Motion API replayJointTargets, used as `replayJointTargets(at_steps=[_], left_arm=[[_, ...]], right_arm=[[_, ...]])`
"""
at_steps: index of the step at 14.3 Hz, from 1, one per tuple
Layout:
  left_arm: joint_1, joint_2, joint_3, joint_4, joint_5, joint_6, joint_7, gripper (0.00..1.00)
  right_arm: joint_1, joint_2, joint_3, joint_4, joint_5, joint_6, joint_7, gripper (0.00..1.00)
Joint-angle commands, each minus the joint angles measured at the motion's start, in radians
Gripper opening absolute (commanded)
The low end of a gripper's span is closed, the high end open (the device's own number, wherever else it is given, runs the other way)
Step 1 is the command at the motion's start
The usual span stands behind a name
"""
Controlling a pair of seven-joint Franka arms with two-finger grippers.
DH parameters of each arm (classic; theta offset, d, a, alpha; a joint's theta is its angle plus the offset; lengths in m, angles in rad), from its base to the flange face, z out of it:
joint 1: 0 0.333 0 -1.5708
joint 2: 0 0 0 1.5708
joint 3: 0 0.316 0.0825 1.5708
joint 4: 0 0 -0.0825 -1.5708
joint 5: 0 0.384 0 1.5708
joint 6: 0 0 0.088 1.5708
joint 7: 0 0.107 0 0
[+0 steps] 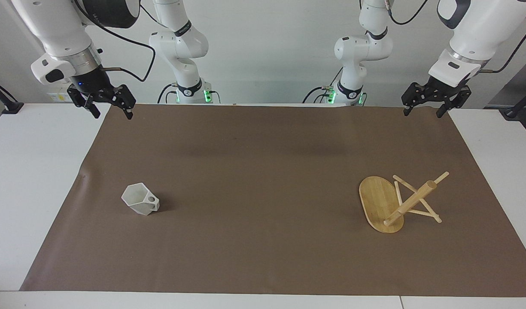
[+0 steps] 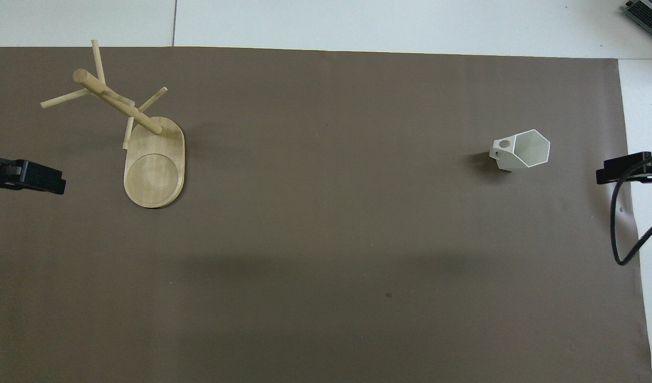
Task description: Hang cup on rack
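Tabletop [image 1: 39, 180] under brown mat [image 1: 263, 171]: cup [image 1: 140, 200] upright toward the right arm's end; rack [image 1: 396, 204] upright toward the left arm's end, well apart. Right end effector [image 1: 110, 110] and left end effector [image 1: 424, 110], both with fingers spread and empty, over the mat's right and left sides.

No legible text, labels — perhaps none (anywhere)
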Motion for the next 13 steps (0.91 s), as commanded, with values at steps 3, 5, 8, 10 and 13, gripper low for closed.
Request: replayJointTargets(at_steps=[3,5,8,10,13], left_arm=[[-0.003,-0.017,0.001,-0.015,0.021,-0.009,0.004,1.00],[-0.003,-0.017,0.001,-0.015,0.021,-0.009,0.004,1.00],[-0.003,-0.017,0.001,-0.015,0.021,-0.009,0.004,1.00],[-0.003,-0.017,0.001,-0.015,0.021,-0.009,0.004,1.00],[-0.003,-0.017,0.001,-0.015,0.021,-0.009,0.004,1.00]], right_arm=[[0.001,-0.021,0.003,-0.021,-0.004,-0.004,0.028,1.00],[-0.001,-0.021,0.003,-0.021,-0.004,-0.004,0.028,1.00],[-0.001,-0.021,0.003,-0.021,-0.004,-0.004,0.022,1.00],[0.001,-0.021,0.004,-0.021,-0.004,-0.005,0.019,1.00],[0.001,-0.021,0.006,-0.021,-0.002,-0.005,0.017,1.00]])
